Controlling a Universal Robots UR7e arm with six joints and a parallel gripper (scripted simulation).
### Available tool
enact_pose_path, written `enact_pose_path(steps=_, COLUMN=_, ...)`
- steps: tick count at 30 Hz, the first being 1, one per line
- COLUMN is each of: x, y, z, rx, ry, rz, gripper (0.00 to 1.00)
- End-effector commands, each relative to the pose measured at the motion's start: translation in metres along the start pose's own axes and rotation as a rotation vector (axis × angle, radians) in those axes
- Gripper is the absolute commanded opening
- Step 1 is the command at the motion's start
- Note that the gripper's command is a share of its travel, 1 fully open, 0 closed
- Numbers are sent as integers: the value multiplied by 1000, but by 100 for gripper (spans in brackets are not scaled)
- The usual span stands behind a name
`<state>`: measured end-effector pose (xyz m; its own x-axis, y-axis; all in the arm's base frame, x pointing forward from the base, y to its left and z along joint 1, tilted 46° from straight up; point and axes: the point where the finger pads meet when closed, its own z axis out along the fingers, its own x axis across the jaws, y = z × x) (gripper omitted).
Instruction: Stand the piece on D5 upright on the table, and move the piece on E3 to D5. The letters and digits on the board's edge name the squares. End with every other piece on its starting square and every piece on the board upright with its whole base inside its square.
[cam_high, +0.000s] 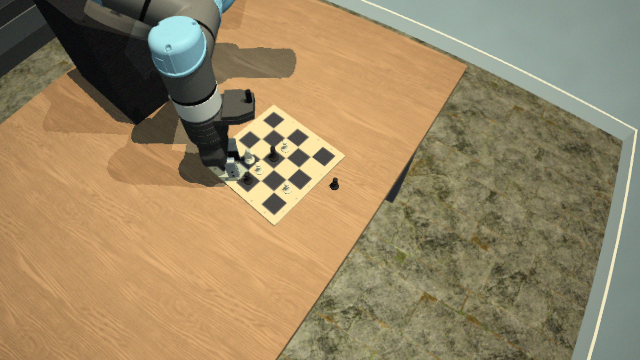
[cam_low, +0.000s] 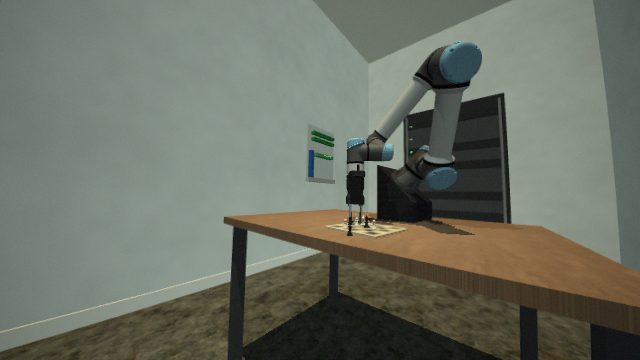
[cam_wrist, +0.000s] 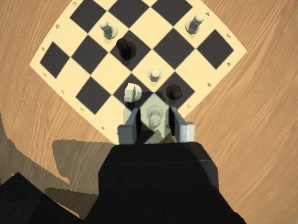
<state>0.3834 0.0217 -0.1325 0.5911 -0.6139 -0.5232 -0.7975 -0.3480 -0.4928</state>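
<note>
At the board's edge: your gripper (cam_wrist: 154, 123), fingers parted, straddles a white piece (cam_wrist: 153, 117).
Bench (cam_high: 125, 260): black pawn (cam_high: 334, 184) stands upright off the board (cam_high: 327, 144).

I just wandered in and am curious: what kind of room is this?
Probably a robot test room or lab: a grey-and-blue robot arm works over a small chessboard on a wooden table, with a dark equipment cabinet and a wall chart behind.

The chessboard (cam_high: 320, 170) is cream with black squares. Black and white pieces stand on it. The table (cam_high: 125, 250) is orange-brown woodgrain.
</note>
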Motion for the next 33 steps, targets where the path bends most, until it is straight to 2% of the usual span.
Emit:
enact_pose_path(steps=1, x=0, y=0, z=-1, rx=0, ry=1, rz=0, gripper=73)
enact_pose_path(steps=11, x=0, y=0, z=-18, rx=0, ry=1, rz=0, gripper=73)
enact_pose_path(steps=24, x=0, y=0, z=-82, rx=0, ry=1, rz=0, gripper=73)
enact_pose_path(steps=33, x=0, y=0, z=-90, rx=0, ry=1, rz=0, gripper=73)
